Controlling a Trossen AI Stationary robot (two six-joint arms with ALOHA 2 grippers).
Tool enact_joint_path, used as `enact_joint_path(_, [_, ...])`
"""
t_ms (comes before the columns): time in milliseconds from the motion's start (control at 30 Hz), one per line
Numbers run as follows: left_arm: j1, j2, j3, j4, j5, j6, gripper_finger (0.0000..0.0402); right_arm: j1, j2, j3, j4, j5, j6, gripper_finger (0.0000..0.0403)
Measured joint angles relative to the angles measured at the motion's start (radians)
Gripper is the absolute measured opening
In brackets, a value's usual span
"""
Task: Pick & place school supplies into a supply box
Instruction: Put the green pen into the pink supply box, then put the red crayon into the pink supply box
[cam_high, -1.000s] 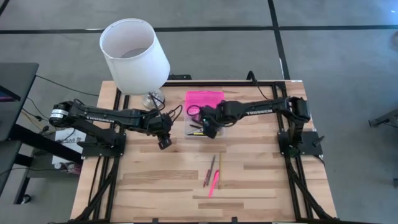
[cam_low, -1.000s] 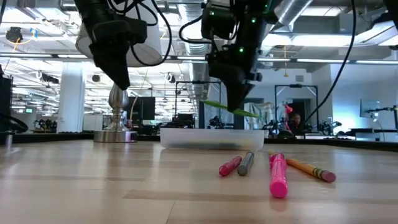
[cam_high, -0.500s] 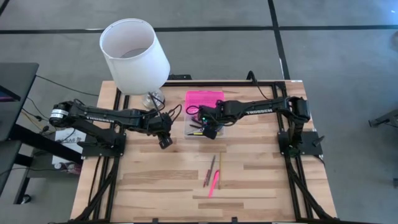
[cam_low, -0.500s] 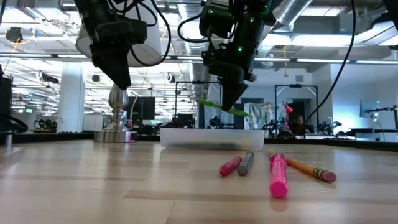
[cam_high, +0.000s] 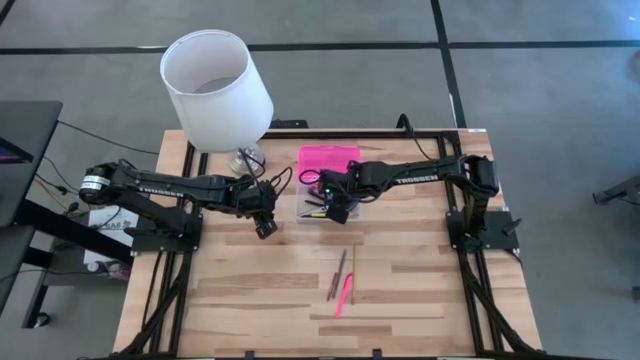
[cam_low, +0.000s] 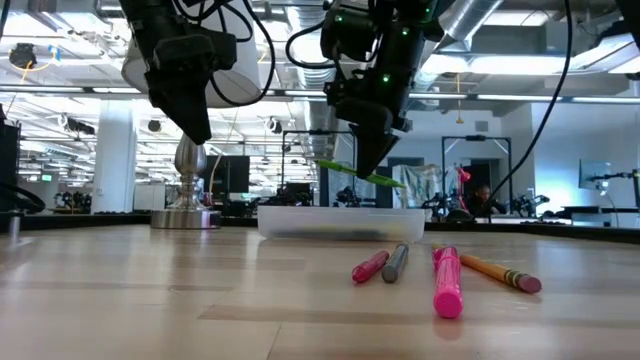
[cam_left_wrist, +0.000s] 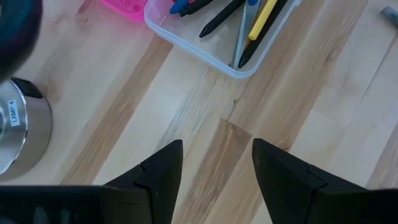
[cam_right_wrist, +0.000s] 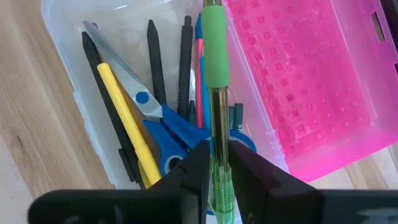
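Observation:
The supply box stands at the table's far middle, its clear base (cam_high: 322, 207) beside its open pink lid (cam_high: 328, 162). Blue-handled scissors (cam_right_wrist: 168, 127), a yellow marker (cam_right_wrist: 127, 118) and dark pens lie in the base (cam_right_wrist: 68, 81). My right gripper (cam_right_wrist: 217, 180) hangs over the base (cam_low: 340, 220), shut on a green pen (cam_right_wrist: 216, 68). My left gripper (cam_high: 265, 228) hovers open above bare table left of the box, nothing between its fingers (cam_left_wrist: 217, 168). A pink marker (cam_low: 447, 280), a pencil (cam_low: 500, 272) and two more pens lie flat on the near table. My right gripper pinches the green pen's clear green barrel (cam_right_wrist: 219, 158) between its two fingers, about midway along the pen. The fingers come down from above at a slant. The pen (cam_low: 365, 175) hangs clear above the box, nearly level and tipped a little.
A lamp with a white shade (cam_high: 215, 85) stands on its metal base (cam_low: 188, 205) at the far left, close to my left arm. The loose pens (cam_high: 342, 280) lie near the table's middle. Bare wood spreads along the near left and right.
My right gripper has rolled a little over the box, and the green pen has swung slightly with it, staying clear above the base.

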Motion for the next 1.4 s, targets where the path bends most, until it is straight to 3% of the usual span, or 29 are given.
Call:
enact_joint_path(367, [0.000, 0.000, 0.000, 0.000, 0.000, 0.005, 0.0190, 0.000, 0.000, 0.001, 0.036, -0.049, 0.001, 0.0055])
enact_joint_path(733, [0.000, 0.000, 0.000, 0.000, 0.000, 0.005, 0.0190, 0.000, 0.000, 0.001, 0.037, -0.047, 0.013, 0.0105])
enact_joint_path(967, [0.000, 0.000, 0.000, 0.029, 0.011, 0.017, 0.0190, 0.020, -0.049, 0.001, 0.020, -0.041, 0.067, 0.0118])
enact_joint_path(1233, [0.000, 0.000, 0.000, 0.284, 0.215, 0.267, 0.0190, 0.120, -0.197, 0.001, -0.125, 0.062, 0.211, 0.0118])
enact_joint_path(1400, [0.000, 0.000, 0.000, 0.447, 0.260, 0.427, 0.0190, 0.210, -0.290, 0.001, -0.290, 0.162, 0.416, 0.0118])
